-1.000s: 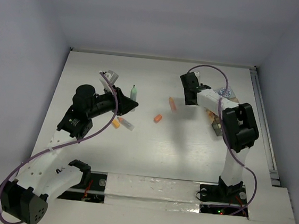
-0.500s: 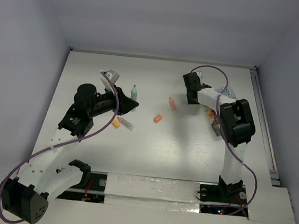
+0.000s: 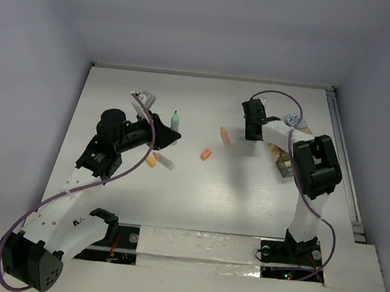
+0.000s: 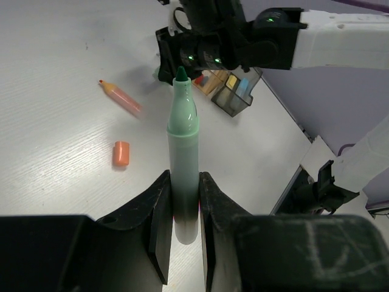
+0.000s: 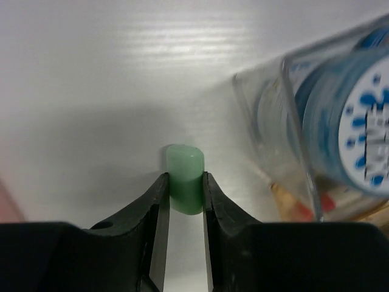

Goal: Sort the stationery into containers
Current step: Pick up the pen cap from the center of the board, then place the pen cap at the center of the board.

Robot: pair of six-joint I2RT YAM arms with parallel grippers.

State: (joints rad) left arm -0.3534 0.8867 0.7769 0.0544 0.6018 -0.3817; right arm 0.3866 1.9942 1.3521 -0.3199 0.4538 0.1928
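The left gripper was clamped on a smooth pale-green plastic marker with a dark pointed tip, held above the white grained table. An orange stick and a stubby orange cap lay on that table. The right gripper pinched a small rounded pale-green plastic piece just beside the clear plastic tray, which held a blue-and-white patterned roll.

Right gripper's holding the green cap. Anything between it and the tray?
Nothing visible. The right gripper is shut on the cap, and only bare table lies between it and the tray. The nearest compartment already holds a blue-and-white roll.
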